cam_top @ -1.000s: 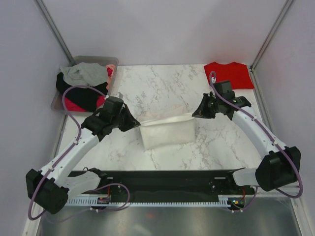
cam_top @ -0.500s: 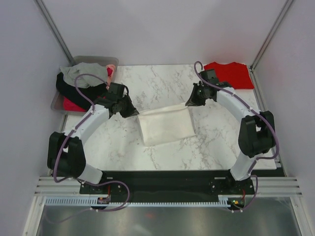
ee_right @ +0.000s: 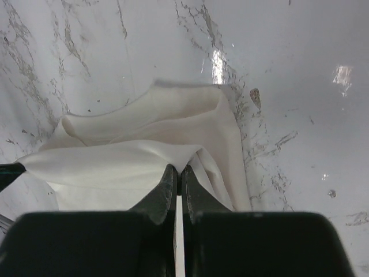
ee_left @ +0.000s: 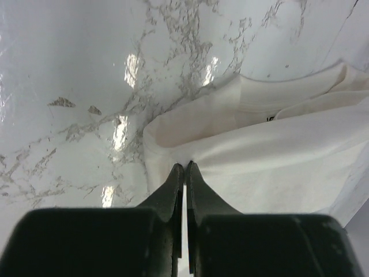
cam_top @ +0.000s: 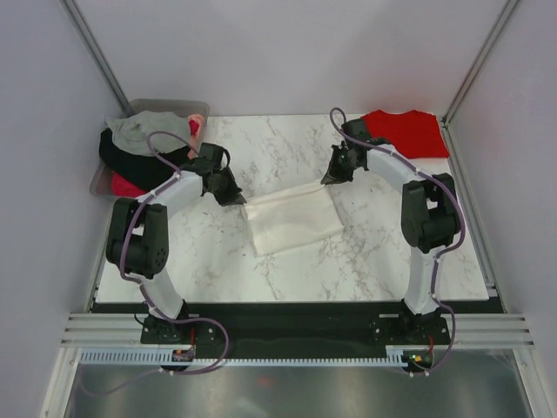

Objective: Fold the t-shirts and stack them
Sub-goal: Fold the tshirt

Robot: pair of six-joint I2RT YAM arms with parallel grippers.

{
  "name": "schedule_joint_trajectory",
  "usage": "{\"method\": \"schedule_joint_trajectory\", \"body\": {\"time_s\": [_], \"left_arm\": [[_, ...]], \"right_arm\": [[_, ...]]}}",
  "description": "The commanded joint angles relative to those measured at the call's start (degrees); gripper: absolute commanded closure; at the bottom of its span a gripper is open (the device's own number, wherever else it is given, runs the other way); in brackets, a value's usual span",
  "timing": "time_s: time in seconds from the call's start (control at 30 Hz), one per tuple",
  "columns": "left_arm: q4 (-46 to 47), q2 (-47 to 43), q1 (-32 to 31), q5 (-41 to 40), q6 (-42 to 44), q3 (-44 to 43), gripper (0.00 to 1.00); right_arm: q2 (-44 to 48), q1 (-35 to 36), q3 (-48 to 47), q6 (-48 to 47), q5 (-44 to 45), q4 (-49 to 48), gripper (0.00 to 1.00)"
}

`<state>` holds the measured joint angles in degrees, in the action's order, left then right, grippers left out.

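On the table (cam_top: 383, 252), your cream-white t-shirt (cam_top: 291, 225) lies mid-table, partly folded. The red t-shirt (cam_top: 407, 132) looks folded at the far right corner, so stacking remains. Your left fingers (ee_left: 173, 187) and right fingers (ee_right: 166, 187) are pinched closed on cream cloth. The neck label (ee_left: 270, 119) is too small to read.
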<state>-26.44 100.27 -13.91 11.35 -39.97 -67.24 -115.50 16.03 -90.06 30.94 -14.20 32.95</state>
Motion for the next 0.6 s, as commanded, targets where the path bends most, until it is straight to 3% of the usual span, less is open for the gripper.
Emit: {"method": "schedule_joint_trajectory", "body": {"time_s": [0.0, 0.1, 0.13, 0.2, 0.33, 0.43, 0.57], "left_arm": [[0.24, 1.94, 2.04, -1.16, 3.67, -4.47, 0.96], [-1.06, 4.23, 3.10, 0.59, 4.89, -7.89, 0.72], [-2.47, 4.76, 3.36, 1.99, 5.16, -8.86, 0.53], [-4.14, 3.72, 3.54, 2.62, 6.21, -10.71, 0.44], [-6.08, -3.84, 2.67, 0.26, 6.22, -9.49, 0.35], [-7.93, -9.10, -0.05, -2.55, 5.43, -8.52, 0.31], [-7.84, -11.50, -7.68, -3.09, 1.66, -5.71, 0.32]], "right_arm": [[-2.44, -1.53, -5.91, -2.02, 2.95, -2.36, 1.00], [-5.16, -2.23, -10.56, -2.90, 2.33, -1.31, 0.96], [-5.87, -2.32, -13.01, -3.25, 2.24, -0.70, 0.60], [-5.87, -2.50, -15.74, -5.44, 2.68, 1.84, 0.15], [1.73, -2.50, -15.60, -6.59, 4.97, 4.49, 0.11], [11.74, -2.41, -4.37, -3.62, 2.52, 0.03, 0.15], [21.97, -2.06, 18.45, 2.97, -8.09, -13.66, 0.22]]}}
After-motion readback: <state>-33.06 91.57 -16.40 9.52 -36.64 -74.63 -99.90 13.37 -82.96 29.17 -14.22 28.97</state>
